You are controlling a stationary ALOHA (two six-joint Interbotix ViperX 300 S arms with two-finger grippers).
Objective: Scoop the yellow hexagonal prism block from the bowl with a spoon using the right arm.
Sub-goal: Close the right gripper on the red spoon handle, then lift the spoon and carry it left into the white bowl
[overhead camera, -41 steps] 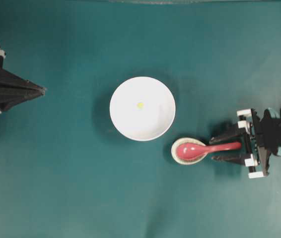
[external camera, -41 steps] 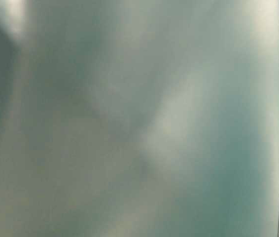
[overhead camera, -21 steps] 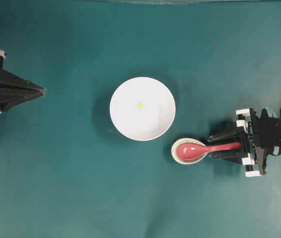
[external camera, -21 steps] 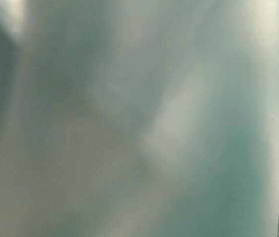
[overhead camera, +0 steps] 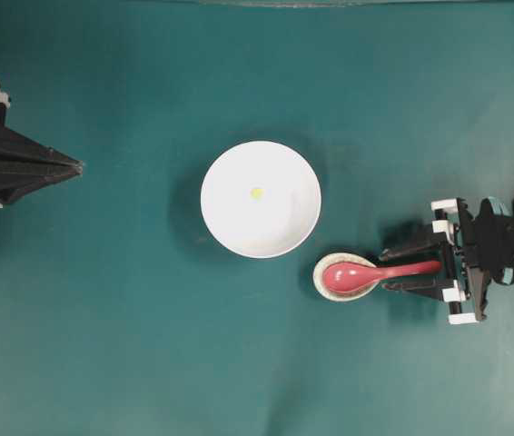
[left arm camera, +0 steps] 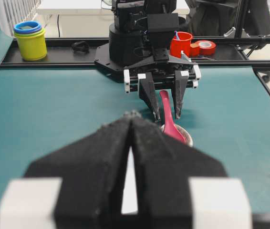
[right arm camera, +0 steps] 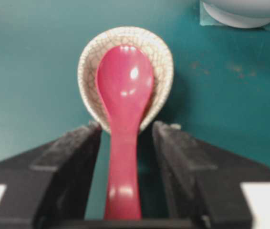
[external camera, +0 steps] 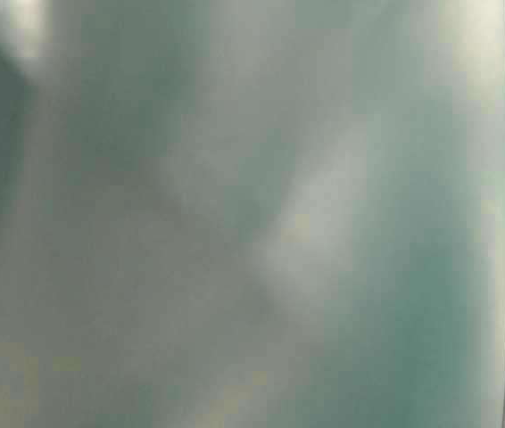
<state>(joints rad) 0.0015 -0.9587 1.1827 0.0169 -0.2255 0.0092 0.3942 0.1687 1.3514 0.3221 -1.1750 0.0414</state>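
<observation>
The white bowl (overhead camera: 280,227) stands mid-table with the tiny yellow hexagonal prism block (overhead camera: 256,193) lying inside it. Right of the bowl, the pink-red spoon (overhead camera: 366,273) lies with its scoop in a small speckled beige rest (overhead camera: 326,289) and its handle pointing right. My right gripper (overhead camera: 391,271) is open and straddles that handle. In the right wrist view the spoon (right arm camera: 124,90) runs between the fingers (right arm camera: 73,162) with a gap on each side. My left gripper (overhead camera: 77,166) is shut, empty, at the far left edge.
The table-level view is a teal blur. In the left wrist view, stacked yellow and blue cups (left arm camera: 30,40), a red cup (left arm camera: 181,44) and a tape roll (left arm camera: 205,46) sit beyond the table's far rail, on either side of the right arm's base.
The right gripper's fingers still straddle the spoon's handle. Spoon, bowl, block and left arm have not moved.
</observation>
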